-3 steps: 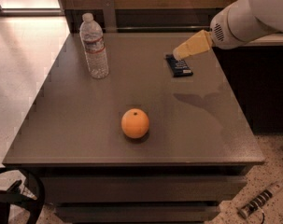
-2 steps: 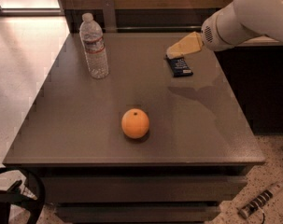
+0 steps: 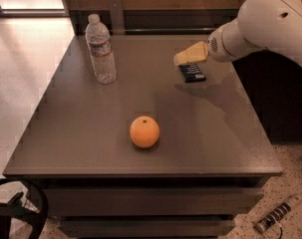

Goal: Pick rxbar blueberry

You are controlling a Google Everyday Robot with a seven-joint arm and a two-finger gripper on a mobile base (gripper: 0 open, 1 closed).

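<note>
A dark grey tabletop (image 3: 90,148) fills most of the camera view. A white robot arm (image 3: 270,19) reaches in from the far right.

Its pale yellow end effector (image 3: 186,56) hangs low over the far right part of the tabletop and points left. How far open it is cannot be told from this view. It appears to have hold of nothing.

The rxbar blueberry (image 3: 193,73), a small flat bar in a navy wrapper with white lettering, lies flat on the tabletop. It sits just beside the end effector, on the near side and partly beneath its tip. Whether the two touch cannot be told.

A clear water bottle (image 3: 101,51) stands upright at the far left. An orange (image 3: 144,132) rests near the middle of the front edge. Both are well apart from the bar.

What could go wrong:
- **A closing slip.** The bar is thin and lies flat, so the end effector may close above it or slide off the smooth wrapper.
- **A push instead of a grip.** The tip seems set toward the far end of the bar, so coming down there could shove or tip it.
- **A slide off the tabletop.** A push to the right could send the bar toward the right edge, which is near.
</note>
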